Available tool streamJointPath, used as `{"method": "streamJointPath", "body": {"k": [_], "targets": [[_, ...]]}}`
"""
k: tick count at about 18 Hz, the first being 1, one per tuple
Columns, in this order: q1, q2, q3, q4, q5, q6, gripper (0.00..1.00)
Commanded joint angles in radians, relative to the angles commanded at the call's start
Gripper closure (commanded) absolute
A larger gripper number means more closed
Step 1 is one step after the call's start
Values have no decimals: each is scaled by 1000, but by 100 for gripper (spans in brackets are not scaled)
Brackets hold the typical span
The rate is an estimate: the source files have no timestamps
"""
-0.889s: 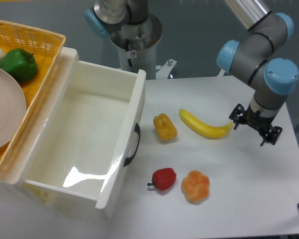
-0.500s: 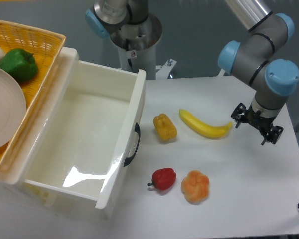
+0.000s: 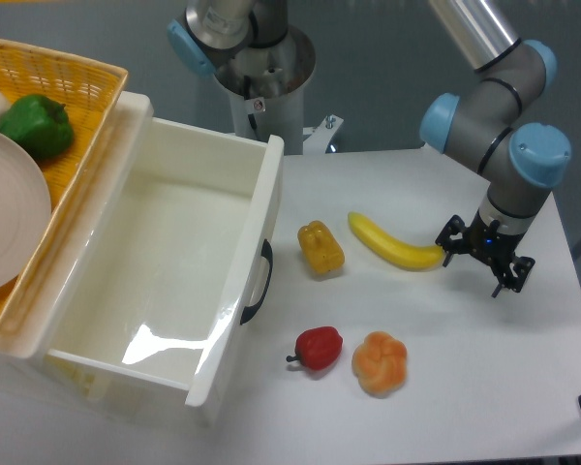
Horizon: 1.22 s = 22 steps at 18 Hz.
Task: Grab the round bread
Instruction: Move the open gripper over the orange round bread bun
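Black and small at the end of the grey arm with blue joint caps, our two-finger claw point(image 3: 478, 260) hangs over the right side of the white table point(image 3: 523, 368), its two fingers spread apart with nothing between them. We see its left finger just beside the right tip of the long yellow banana point(image 3: 394, 242); whether they touch, we cannot tell. The banana lies slanting from far left to near right, and just left of it sits the blocky yellow-orange bell pepper point(image 3: 321, 247). Nearer to us, well apart from the claw and to its left, the small round orange-tan bread with a lobed, knotted top point(image 3: 380, 362) rests on the table, untouched. Just beside the bread on its left lies the small red pepper point(image 3: 318, 348), its stem pointing left; the two are close but we see a narrow strip of table between them. Further left stands the big white plastic drawer-like bin point(image 3: 184, 281), open at the top, with a dark handle on its right wall facing the peppers. At the far left edge, a woven yellow basket point(image 3: 68, 73) holds a green bell pepper point(image 3: 35, 126) and a pale round plate point(image 3: 10, 228). Behind the bin, at the far side of the table, rises a grey robot base column point(image 3: 261, 77).
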Motion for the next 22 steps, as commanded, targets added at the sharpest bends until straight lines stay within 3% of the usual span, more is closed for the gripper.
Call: {"method": "streamJointPath", "body": {"k": [7,16,22], "targets": [[-124,-55,55,20,38,-286,0],[-222,-69,52,20,73,-378,0],[-246,-84,54,20,87,-398,0]]}}
